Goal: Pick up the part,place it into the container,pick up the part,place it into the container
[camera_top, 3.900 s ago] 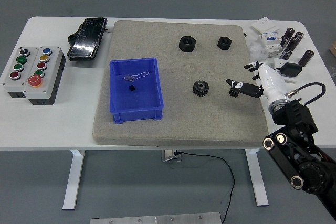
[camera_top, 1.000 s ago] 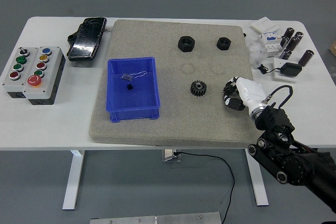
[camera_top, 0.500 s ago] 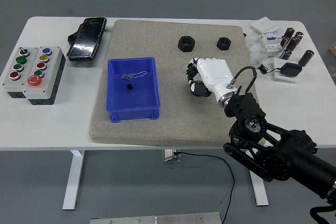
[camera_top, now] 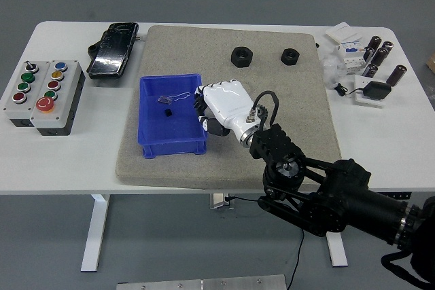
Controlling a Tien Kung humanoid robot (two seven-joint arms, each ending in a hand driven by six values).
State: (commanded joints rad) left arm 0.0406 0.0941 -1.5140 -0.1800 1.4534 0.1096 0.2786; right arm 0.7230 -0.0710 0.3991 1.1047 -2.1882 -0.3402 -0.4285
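Observation:
My right hand (camera_top: 208,115) has a white back and black fingers. It hovers at the right wall of the blue bin (camera_top: 172,145) on the grey mat (camera_top: 299,134). Its fingers are curled down around a dark thing that shows just below the palm. The black gear that lay on the mat is no longer seen there, so the dark thing looks like the gear (camera_top: 215,128), mostly hidden by the hand. Two black nuts (camera_top: 240,55) (camera_top: 290,55) lie at the back of the mat. The bin holds a small black bit and a wire clip (camera_top: 171,102).
A grey button box (camera_top: 42,96) stands at the left. A black device (camera_top: 113,49) lies at the back left. Small cylinders and white parts (camera_top: 367,56) crowd the back right corner. My black right arm (camera_top: 319,188) crosses the mat's front right.
My right hand closed over the gear on the mat and swept left with it to the blue bin's right wall. The gear's old spot no longer shows it.

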